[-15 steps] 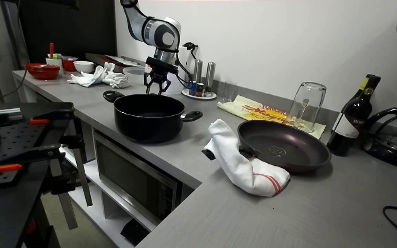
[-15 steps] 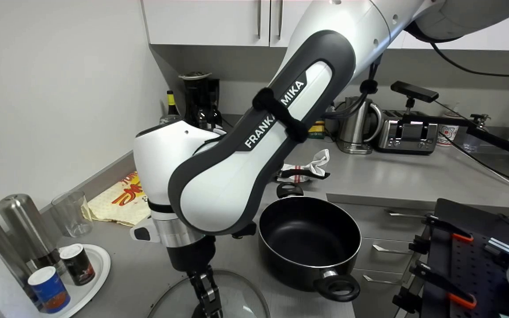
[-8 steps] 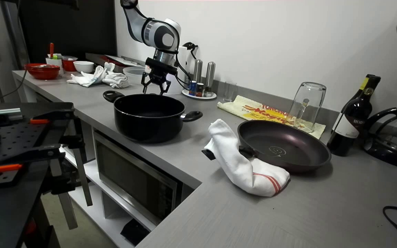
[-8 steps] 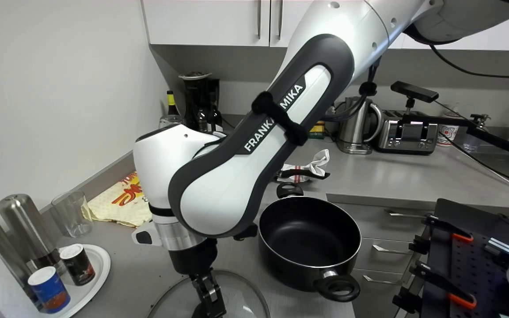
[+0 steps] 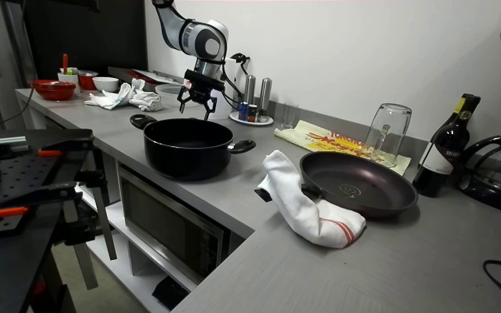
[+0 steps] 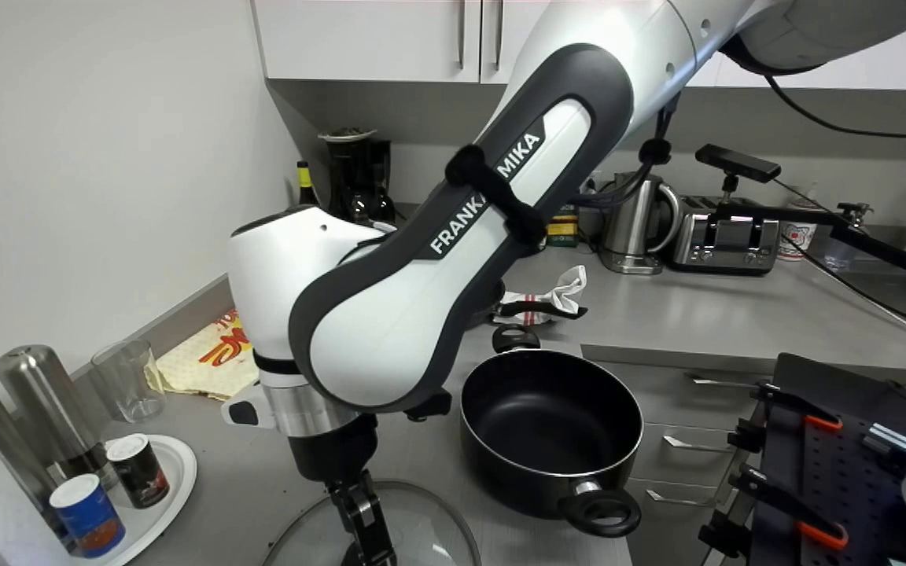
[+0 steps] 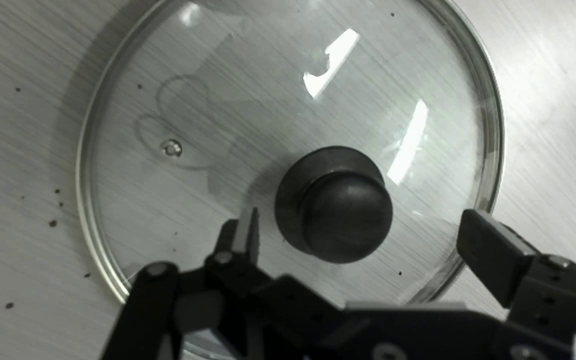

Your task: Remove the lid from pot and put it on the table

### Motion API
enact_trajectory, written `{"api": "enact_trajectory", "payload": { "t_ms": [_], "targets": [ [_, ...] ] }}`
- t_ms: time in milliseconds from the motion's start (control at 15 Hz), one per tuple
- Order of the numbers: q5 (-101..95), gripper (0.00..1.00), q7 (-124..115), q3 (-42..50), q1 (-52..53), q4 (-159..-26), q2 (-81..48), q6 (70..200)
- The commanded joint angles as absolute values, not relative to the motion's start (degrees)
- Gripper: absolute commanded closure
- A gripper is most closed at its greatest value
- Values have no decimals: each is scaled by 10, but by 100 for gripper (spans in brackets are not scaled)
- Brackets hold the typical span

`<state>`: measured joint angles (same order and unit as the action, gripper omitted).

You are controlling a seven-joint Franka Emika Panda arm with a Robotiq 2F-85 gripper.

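The lid point(image 7: 248, 65), clear glass with a metal rim and a black knob point(image 7: 348, 215), lies knob up on the grey table point(image 5: 355, 269). In an exterior view the lid point(image 6: 429, 523) is beside the black pot point(image 6: 551, 424), partly covered by my gripper point(image 6: 370, 527). The pot point(image 5: 187, 156) stands uncovered with nothing inside, and from the other exterior view it hides most of the lid. Seen from the wrist, my gripper point(image 7: 360, 220) is open above the lid, its fingers point(image 7: 490, 252) spread to either side of the knob and apart from it.
A dark frying pan point(image 5: 359, 184) with a white cloth point(image 5: 307, 208) around its handle sits past the pot. By the wall are a white plate point(image 6: 174, 503) with shakers and jars, a glass point(image 6: 134, 385) and a yellow cloth point(image 6: 213, 354). The counter edge runs close to the pot.
My gripper's fingers have spread from partly open to wide apart, and the arm has risen slightly. The lid and pot have stayed where they were.
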<state>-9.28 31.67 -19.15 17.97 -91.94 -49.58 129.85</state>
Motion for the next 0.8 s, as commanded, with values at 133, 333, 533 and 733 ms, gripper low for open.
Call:
{"api": "enact_trajectory", "payload": {
  "t_ms": [133,333,533,733],
  "targets": [
    [-109,0,316,-192,182,-939,-437,1280],
    [-113,0,316,-192,181,-958,-395,1280],
    [-118,0,319,-193,180,-983,-349,1285],
    [-107,0,317,-193,181,-960,-363,1286]
  ]
}}
